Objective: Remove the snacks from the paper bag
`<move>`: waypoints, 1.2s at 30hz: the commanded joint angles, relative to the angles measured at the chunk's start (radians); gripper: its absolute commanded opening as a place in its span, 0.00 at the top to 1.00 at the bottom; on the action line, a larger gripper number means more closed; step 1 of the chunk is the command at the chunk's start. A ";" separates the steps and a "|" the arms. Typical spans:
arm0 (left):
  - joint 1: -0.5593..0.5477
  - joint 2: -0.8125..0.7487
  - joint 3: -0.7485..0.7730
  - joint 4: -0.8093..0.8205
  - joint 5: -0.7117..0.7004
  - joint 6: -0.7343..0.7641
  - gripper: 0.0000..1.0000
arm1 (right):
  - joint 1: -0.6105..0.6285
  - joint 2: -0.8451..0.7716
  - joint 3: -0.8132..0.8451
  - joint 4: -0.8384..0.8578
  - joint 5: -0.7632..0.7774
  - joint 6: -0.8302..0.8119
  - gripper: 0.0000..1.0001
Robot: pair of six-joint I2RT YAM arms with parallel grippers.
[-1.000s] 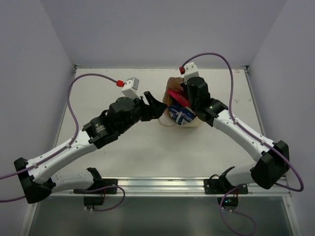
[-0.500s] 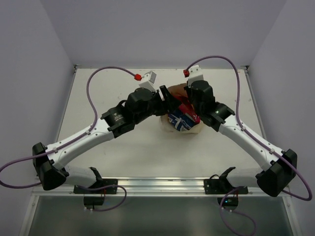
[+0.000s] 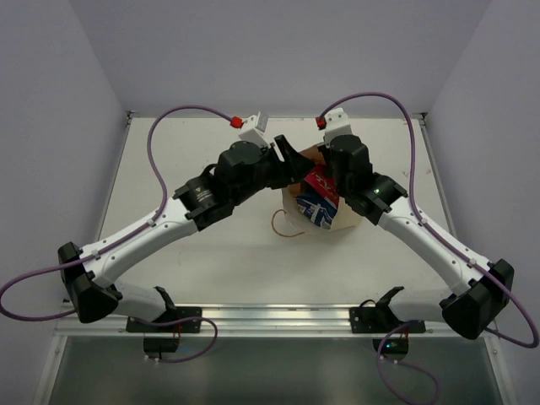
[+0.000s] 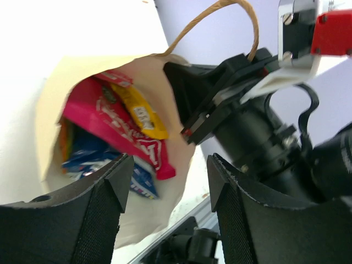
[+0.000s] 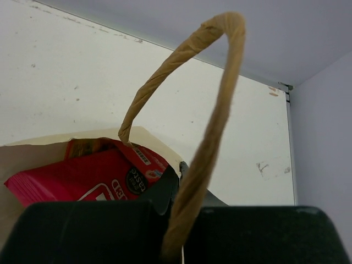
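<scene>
Over the last second I've brought the left arm in from the left side of the desk [image 3: 181, 148], and its left pincer [image 4: 169, 165] now sits right at the mouth of the paper bag [image 4: 48, 104]. The fingers are partly open with nothing between them. The bag has also been tipped and dragged a little toward the near right, with the right pincer [image 4: 184, 102] closed on the rim beside a handle. I take that as the setup finished: the mouth is held open and facing the free pincer, so the first pick can start. No snack is out yet.

The overhead view places the bag at the far middle of the desk, between the two arms. Red and blue show at its mouth, and its other cord handle [image 3: 283, 226] is lying loose on the near-left side. It doesn't show me the pincer tips.

The left wrist view fills that in. The magenta pouch [image 4: 110, 118] is uppermost, with the yellow bar [image 4: 140, 113] lying on it and the blue Doritos bag [image 4: 102, 157] underneath. I can't make out the other two packets.

The right wrist view shows only the twisted handle [image 5: 217, 99] rising between its own closed fingers, with the pouch's top edge behind it.
</scene>
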 commanded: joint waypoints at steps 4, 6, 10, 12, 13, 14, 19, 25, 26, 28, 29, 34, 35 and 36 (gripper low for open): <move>-0.015 0.150 0.081 0.062 0.065 -0.104 0.41 | 0.024 -0.069 0.032 0.127 0.070 0.008 1.00; -0.014 0.172 0.075 0.076 0.073 -0.129 0.41 | 0.038 -0.073 0.016 0.140 0.074 0.011 1.00; -0.017 0.213 0.061 0.085 0.047 -0.164 0.43 | 0.052 -0.070 0.000 0.145 0.087 0.017 1.00; -0.015 0.221 0.047 0.089 0.027 -0.191 0.43 | 0.055 -0.070 -0.009 0.144 0.090 0.028 1.00; -0.015 0.221 0.042 0.093 0.019 -0.198 0.43 | 0.056 -0.072 -0.011 0.142 0.089 0.031 1.00; -0.015 0.222 0.035 0.104 0.018 -0.207 0.43 | 0.056 -0.075 -0.012 0.142 0.092 0.034 1.00; -0.015 0.277 0.047 0.092 0.001 -0.213 0.43 | 0.062 -0.092 -0.027 0.137 0.090 0.048 1.00; -0.015 0.348 0.061 0.092 -0.007 -0.257 0.38 | 0.093 -0.118 -0.049 0.154 0.107 0.047 1.00; -0.015 0.354 0.061 0.093 -0.007 -0.268 0.37 | 0.105 -0.121 -0.053 0.160 0.106 0.045 1.00; -0.015 0.370 0.062 0.095 -0.016 -0.270 0.35 | 0.118 -0.122 -0.061 0.163 0.109 0.042 1.00; -0.015 0.373 0.062 0.095 -0.026 -0.271 0.34 | 0.130 -0.125 -0.069 0.163 0.107 0.041 1.00; -0.015 0.376 0.052 0.118 -0.092 -0.297 0.32 | 0.167 -0.132 -0.099 0.174 0.110 0.053 1.00; -0.015 0.379 0.051 0.124 -0.099 -0.305 0.32 | 0.171 -0.133 -0.107 0.171 0.104 0.060 1.00; -0.015 0.382 0.053 0.127 -0.103 -0.311 0.31 | 0.173 -0.141 -0.110 0.167 0.100 0.077 1.00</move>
